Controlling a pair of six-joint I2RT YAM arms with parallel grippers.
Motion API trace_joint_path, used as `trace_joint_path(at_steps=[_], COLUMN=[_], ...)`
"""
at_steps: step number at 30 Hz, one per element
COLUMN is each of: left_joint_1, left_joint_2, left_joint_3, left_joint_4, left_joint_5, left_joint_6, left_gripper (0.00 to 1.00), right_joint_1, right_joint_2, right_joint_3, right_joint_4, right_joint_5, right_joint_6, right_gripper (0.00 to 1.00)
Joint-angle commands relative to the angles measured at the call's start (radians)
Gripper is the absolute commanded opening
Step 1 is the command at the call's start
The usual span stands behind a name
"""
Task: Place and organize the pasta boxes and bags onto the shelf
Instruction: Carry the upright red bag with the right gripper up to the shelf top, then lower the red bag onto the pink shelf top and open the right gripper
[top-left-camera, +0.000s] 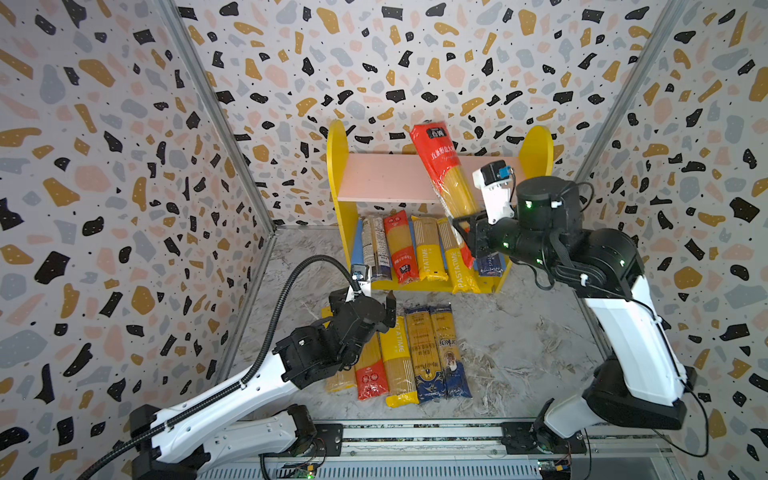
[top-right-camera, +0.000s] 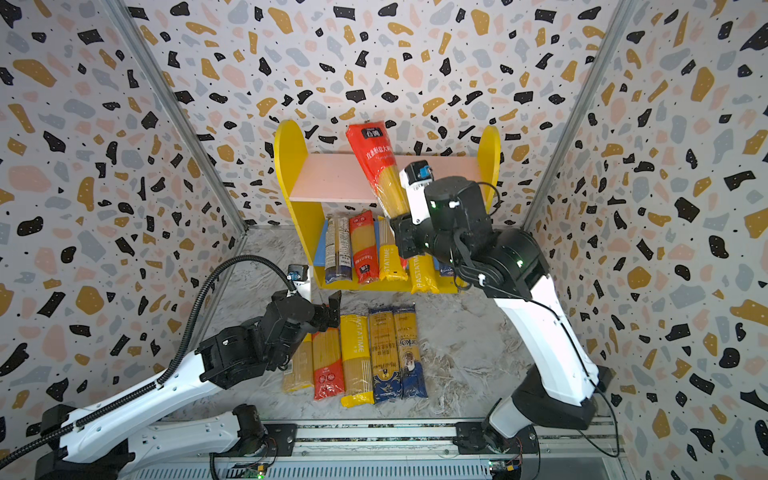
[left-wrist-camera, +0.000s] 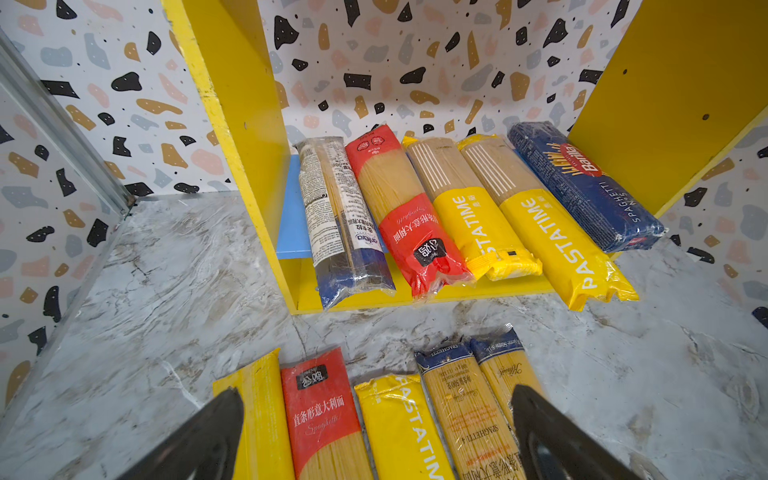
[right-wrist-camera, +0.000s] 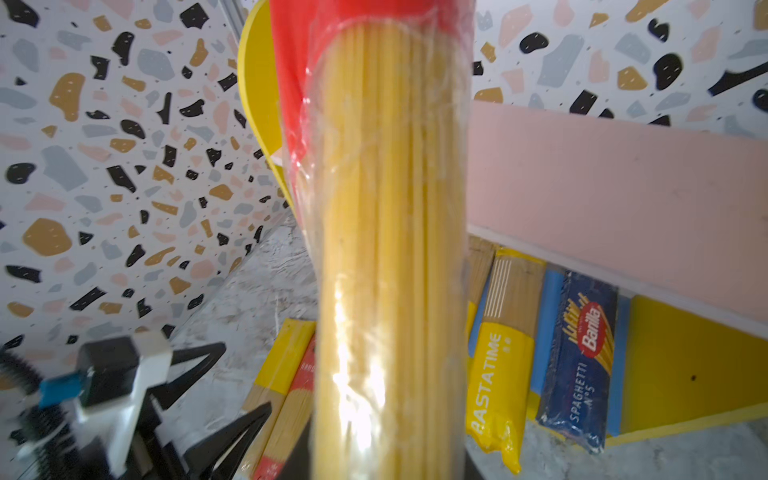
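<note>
One red pack (top-left-camera: 439, 163), pinched at its lower end by the right jaws, stands tilted before the pink board (top-left-camera: 382, 178); left jaws gape, farther off.

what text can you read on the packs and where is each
"Barilla", "SPAGHETTI N°5": blue box on the shelf.
"PASTATIME": yellow shelf pack beside that box; also yellow table pack.
"直条形意大利面", "Spaghetti": red table pack; the Chinese line also on the held red pack.
"SPAGHETTI": navy table pack.
Fine print on the clear pack: too small to read.
</note>
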Motion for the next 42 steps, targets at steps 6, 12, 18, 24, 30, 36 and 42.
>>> trace_joint_path(at_steps=[6,12,18,24,30,36,42], left_joint_1=[-0.005,-0.005,-0.005,-0.006,-0.005,-0.005,-0.005], left_joint_2=[-0.024,-0.025,-0.002,0.030,0.035,0.023,0.018], left_joint_3=[0.049,0.039,0.036,0.052,0.047,0.048,0.046], left_joint_4=[-0.008,-0.004,0.019,0.036,0.051,0.048,0.048], left_joint_5=[-0.036,-0.043,-0.040,-0.035,-0.035,-0.027,-0.023], left_joint_6=[0.023,0.021,0.024,0.044,0.057,0.063,0.064], left_gripper=[0.99,0.99,1.00,0.99,1.00,1.00,0.99], right_joint_1=[-0.195,-0.317,-0.395,-0.401,-0.411,-0.439,-0.452], right_joint_2=[0.059,0.107,0.130,0.152,0.180,0.193,0.202], right_joint_3=[0.064,0.106,0.100,0.085,0.073,0.072,0.065], right_joint_4=[0.224,0.269,0.274,0.277,0.284,0.285,0.279], right_joint_5=[0.084,0.077,0.069,0.168,0.240,0.244,0.250], right_joint_6=[-0.097,-0.132,-0.124,-0.129,-0.141,-0.145,-0.138], right_gripper=[0.19,0.20,0.20,0.21,0.22,0.22,0.26])
